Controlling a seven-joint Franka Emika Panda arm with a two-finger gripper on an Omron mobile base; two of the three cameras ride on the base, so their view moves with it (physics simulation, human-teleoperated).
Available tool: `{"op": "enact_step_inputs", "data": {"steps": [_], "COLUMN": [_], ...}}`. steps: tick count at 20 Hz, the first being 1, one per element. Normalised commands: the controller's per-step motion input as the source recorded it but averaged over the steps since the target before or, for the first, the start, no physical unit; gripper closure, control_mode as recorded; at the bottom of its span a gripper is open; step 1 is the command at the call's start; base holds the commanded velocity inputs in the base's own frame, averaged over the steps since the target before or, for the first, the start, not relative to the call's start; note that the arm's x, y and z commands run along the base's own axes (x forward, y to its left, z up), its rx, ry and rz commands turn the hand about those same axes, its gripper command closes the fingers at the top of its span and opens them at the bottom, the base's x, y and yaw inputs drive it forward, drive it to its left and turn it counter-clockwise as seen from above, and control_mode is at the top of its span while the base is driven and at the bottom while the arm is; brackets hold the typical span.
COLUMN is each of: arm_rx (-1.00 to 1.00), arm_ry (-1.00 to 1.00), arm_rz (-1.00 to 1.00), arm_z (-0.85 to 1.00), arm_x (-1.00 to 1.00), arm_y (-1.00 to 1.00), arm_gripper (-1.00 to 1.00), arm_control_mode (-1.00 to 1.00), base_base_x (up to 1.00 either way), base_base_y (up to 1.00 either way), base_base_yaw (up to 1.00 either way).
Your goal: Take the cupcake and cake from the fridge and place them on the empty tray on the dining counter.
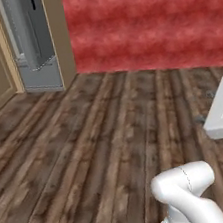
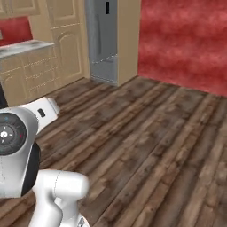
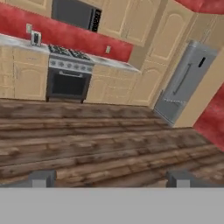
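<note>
At the bottom of the hand view our pincer (image 3: 109,178) stands wide open with nothing between its tips, pointed across bare wooden floor (image 3: 100,144). Well beyond it the fridge (image 3: 183,83) stands with its door shut, boxed in by tan cabinets (image 3: 144,83) near the oven (image 3: 68,81). We cannot see the cupcake or cake, presumably behind that door. We judge the risk to be approaching off-line: coming in at an angle could leave the long recessed handle out of reach or clip the cabinet side.
</note>
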Motion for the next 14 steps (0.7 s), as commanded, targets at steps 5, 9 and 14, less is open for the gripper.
{"op": "enact_step_inputs", "data": {"steps": [5, 9, 14], "arm_rx": [0.00, 0.00, 0.00], "arm_ry": [0.00, 0.00, 0.00], "arm_rz": [0.00, 0.00, 0.00], "arm_z": [0.00, 0.00, 0.00], "arm_x": [0.00, 0.00, 0.00], "arm_y": [0.00, 0.00, 0.00], "arm_gripper": [-1.00, -1.00, -1.00], "arm_control_mode": [1.00, 1.00, 1.00], "base_base_x": [1.00, 0.71, 0.27], "base_base_y": [0.87, 1.00, 1.00], "base_base_yaw": [-0.51, -0.47, -0.41]}}
